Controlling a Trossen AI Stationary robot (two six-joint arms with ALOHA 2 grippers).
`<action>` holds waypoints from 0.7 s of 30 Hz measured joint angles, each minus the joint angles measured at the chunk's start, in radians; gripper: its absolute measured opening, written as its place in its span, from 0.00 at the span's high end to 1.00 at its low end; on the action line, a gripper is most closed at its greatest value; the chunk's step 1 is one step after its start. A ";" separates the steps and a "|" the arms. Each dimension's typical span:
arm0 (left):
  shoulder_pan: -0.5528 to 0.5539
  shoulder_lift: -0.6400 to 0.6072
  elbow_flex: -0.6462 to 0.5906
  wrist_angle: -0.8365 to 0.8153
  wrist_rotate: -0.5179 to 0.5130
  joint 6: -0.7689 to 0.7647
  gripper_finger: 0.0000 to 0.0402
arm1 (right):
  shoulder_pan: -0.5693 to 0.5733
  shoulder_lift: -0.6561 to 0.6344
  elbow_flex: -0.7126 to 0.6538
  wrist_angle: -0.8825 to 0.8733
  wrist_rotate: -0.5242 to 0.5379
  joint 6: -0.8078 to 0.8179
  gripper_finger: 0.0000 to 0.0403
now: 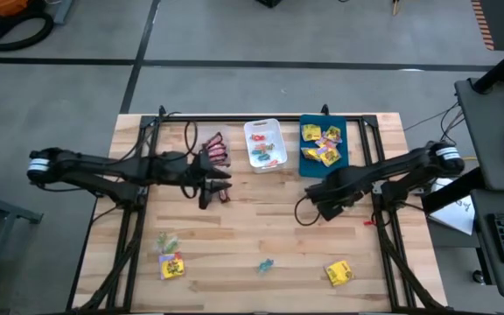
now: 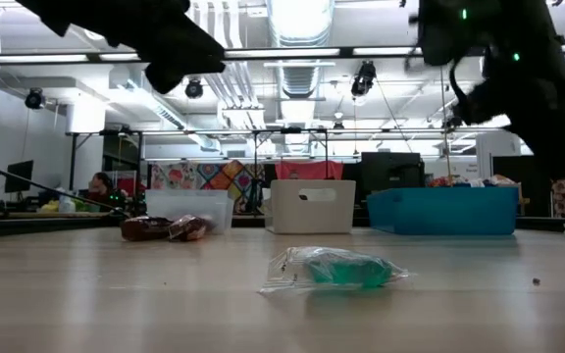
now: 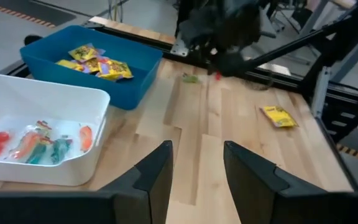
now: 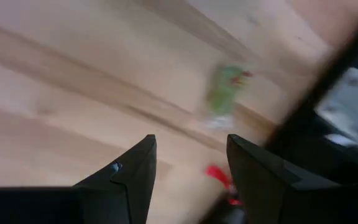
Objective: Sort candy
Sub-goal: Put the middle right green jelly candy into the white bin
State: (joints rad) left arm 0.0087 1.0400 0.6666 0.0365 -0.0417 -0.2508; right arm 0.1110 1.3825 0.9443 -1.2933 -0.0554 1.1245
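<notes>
Candy lies scattered in the high view: yellow packets (image 1: 323,144) fill the blue tray (image 1: 306,164), translucent pieces sit in the white tray (image 1: 250,128), and dark red-brown bars (image 1: 214,150) lie at the tabletop's far side. Loose pieces wait near the front edge: a yellow packet (image 1: 172,266), a greenish piece (image 1: 166,240) just beyond it, a teal piece (image 1: 266,264) and another yellow packet (image 1: 339,273). The left claw (image 1: 220,181) hangs just in front of the bars; the right claw (image 1: 315,194) hangs in front of the blue tray. Both arms sit near the middle, so reaching together could bring them into each other.

Level across the tabletop (image 2: 116,294), the teal sweet in its clear wrapper (image 2: 336,268) lies flat and low. A claw coming down short would pinch only loose film and the sweet could slip out; too deep and the fingertips strike wood.

From the left wrist, that claw (image 3: 196,163) stands partly open and empty over bare wood beside the white tray (image 3: 73,163). Its rim is close, and a sideways swing could nudge the light tray.

From the right wrist, the claw (image 4: 190,163) is also partly open, holding nothing, over the tabletop inside the black rail. A green piece (image 4: 224,91) and a small red piece (image 4: 217,175) lie there; a careless push could send them against the rail.
</notes>
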 joint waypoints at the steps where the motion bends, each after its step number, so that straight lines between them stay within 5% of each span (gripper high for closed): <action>1: -0.009 -0.008 -0.005 0.000 -0.003 -0.003 0.68 | 0.000 0.025 0.000 -0.017 0.008 -0.012 0.54; 11: -0.055 -0.040 -0.036 0.007 -0.004 -0.044 0.68 | 0.000 0.219 -0.008 -0.004 0.057 -0.131 0.54; 21: -0.056 -0.022 -0.042 0.007 -0.004 -0.051 0.68 | 0.000 0.255 -0.063 0.037 0.057 -0.130 0.54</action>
State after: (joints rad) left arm -0.0475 1.0178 0.6247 0.0437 -0.0452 -0.3016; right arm 0.1112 1.6380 0.8818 -1.2564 0.0012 0.9947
